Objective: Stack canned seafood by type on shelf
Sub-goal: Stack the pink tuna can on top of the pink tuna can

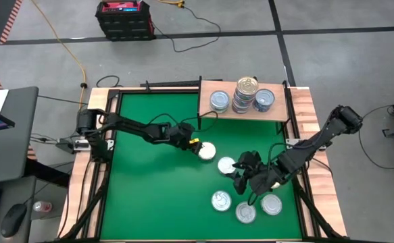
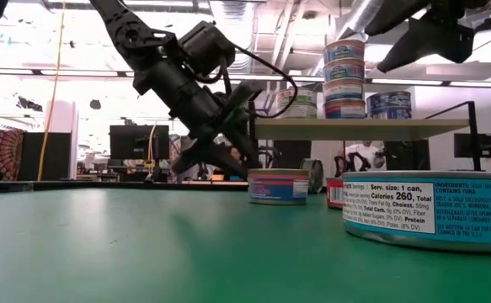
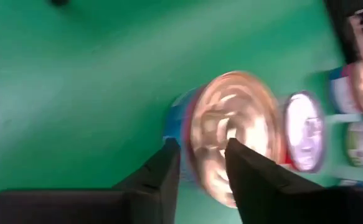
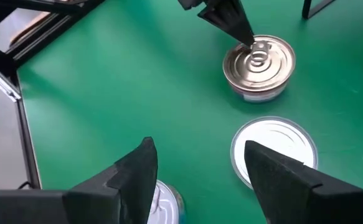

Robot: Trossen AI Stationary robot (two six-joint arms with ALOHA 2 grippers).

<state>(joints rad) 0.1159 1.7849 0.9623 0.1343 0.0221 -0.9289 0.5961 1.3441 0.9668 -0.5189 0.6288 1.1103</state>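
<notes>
High view: left gripper [image 1: 195, 144] is at a gold can [image 1: 207, 150], grip unconfirmed. Right gripper [image 1: 240, 177] hovers open. Next: lift to shelf [image 1: 218, 113].

Showing a plain green felt table top [image 1: 149, 182] inside a pale striped wood border [image 1: 311, 108] — round flat tins [image 4: 259, 65] gleaming gold-cream on lids, blue along side labels, beneath matte black grippers.

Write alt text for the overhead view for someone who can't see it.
The left tool reaches a gold-lidded can on the green table, while the right tool hovers open over five loose cans. The wooden shelf holds two short stacks and one tall stack.
</notes>
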